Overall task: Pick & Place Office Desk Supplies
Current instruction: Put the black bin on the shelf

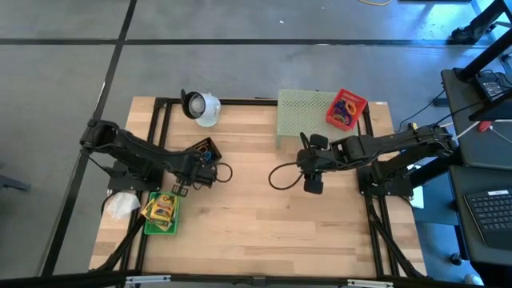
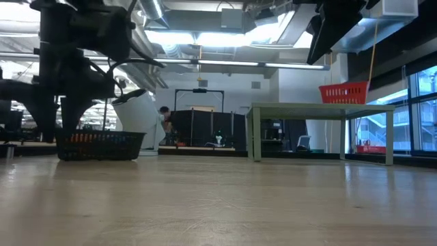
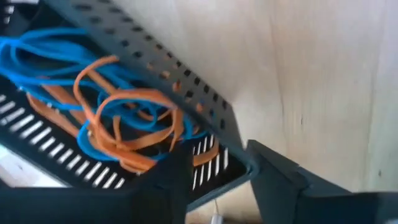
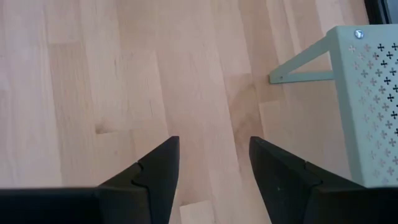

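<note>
A black mesh basket (image 1: 207, 150) (image 2: 100, 145) stands on the table's left half and holds blue and orange rubber-band loops (image 3: 118, 118). My left gripper (image 3: 221, 186) points down at one of its corners, open, one finger inside the basket and one outside. Yellow-green crayon boxes (image 1: 162, 210) lie near the left edge. My right gripper (image 4: 214, 180) (image 1: 312, 184) hangs open over bare wood at mid-table, right of centre, touching nothing. My left gripper comes from above at the basket's wall by a corner (image 3: 235, 163), with one finger (image 3: 171, 186) over the basket's floor and the other (image 3: 280, 183) outside the wall. Whether either finger touches the wall, I cannot tell.
A pale green mesh stand (image 1: 306, 114) (image 4: 370, 93) stands at the back right with a red basket (image 1: 346, 110) on top. A white cup-shaped object (image 1: 202, 107) lies at the back, left of centre. Something white and crumpled (image 1: 120, 206) lies at the left edge. Bare wood spans the middle and front.
</note>
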Tool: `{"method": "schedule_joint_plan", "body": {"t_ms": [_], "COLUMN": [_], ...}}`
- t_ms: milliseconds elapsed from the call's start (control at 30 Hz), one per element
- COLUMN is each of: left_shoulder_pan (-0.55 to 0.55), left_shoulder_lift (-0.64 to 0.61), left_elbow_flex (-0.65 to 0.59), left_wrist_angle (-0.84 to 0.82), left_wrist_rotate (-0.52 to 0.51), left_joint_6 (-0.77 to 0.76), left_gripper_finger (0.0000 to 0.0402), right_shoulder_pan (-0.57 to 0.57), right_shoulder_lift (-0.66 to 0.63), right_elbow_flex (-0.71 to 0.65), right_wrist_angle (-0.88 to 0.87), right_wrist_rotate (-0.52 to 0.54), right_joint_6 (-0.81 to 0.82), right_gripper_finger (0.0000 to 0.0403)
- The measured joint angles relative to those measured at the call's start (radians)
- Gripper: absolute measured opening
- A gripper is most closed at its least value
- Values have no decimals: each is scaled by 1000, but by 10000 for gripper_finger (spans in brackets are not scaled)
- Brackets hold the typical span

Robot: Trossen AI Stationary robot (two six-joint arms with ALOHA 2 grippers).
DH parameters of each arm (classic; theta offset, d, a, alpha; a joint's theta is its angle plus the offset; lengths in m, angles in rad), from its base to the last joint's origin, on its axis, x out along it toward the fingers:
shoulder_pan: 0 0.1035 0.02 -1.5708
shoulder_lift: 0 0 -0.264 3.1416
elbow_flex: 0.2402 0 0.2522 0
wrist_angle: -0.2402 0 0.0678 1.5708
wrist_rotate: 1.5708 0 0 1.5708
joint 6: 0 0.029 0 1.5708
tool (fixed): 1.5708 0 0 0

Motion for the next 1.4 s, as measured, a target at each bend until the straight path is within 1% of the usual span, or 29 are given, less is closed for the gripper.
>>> {"method": "schedule_joint_plan", "body": {"t_ms": [233,333,500,567,667,833,933,1100,1233,1333,1400], "left_shoulder_pan": [-1,0,0,0,0,0,0,-1,0,0,-1], "left_shoulder_lift": [11,10,10,11,11,31,98,298,426,489,515], "left_elbow_flex": [0,6,45,75,125,208,273,431,576,662,694], "left_wrist_angle": [42,55,79,100,157,280,303,300,303,304,304], "left_wrist_rotate": [27,27,50,50,50,48,48,43,19,18,21], "left_joint_6": [32,32,32,32,13,-19,-20,20,75,106,110], "left_gripper_finger": [39,14,16,11,5,9,7,8,9,7,7], "right_shoulder_pan": [1,1,1,1,1,1,1,5,10,15,17], "right_shoulder_lift": [0,0,0,0,0,0,0,0,0,0,0], "right_elbow_flex": [0,0,0,0,0,0,0,0,0,0,0], "right_wrist_angle": [0,0,0,0,0,0,7,26,25,26,27], "right_wrist_rotate": [0,0,0,0,0,0,0,0,-4,-3,-4], "right_joint_6": [0,0,0,0,0,0,0,6,24,26,28], "right_gripper_finger": [197,197,197,197,197,197,197,197,197,197,197]}}
